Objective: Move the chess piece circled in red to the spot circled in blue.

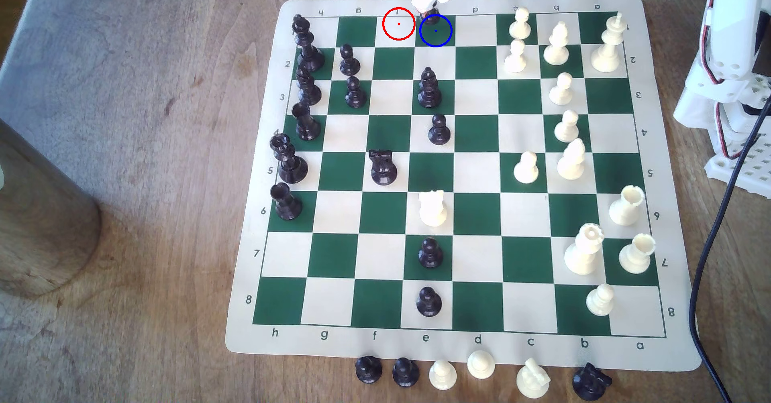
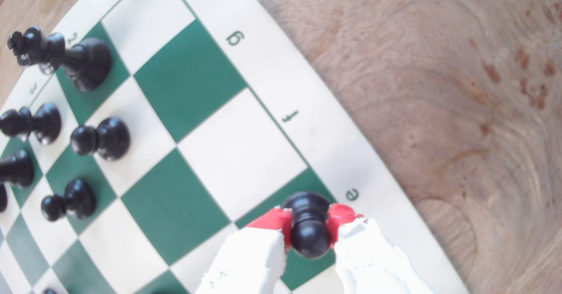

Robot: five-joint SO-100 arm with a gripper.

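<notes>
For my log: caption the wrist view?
Hand shut on the black pawn over green square by file letter e.

Exterior view looks steeply down over the chessboard (image 1: 454,173); wrist view, slightly blurred, nears its e-f edge.

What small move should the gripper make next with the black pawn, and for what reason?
Probably open the jaws and let go. The gripper has its red fingertips closed on the black pawn, and in the exterior view the pawn stands inside the blue ring on the dark green square, near its far edge. Whether the base already touches the board cannot be told, so lower slightly first if needed.
</notes>
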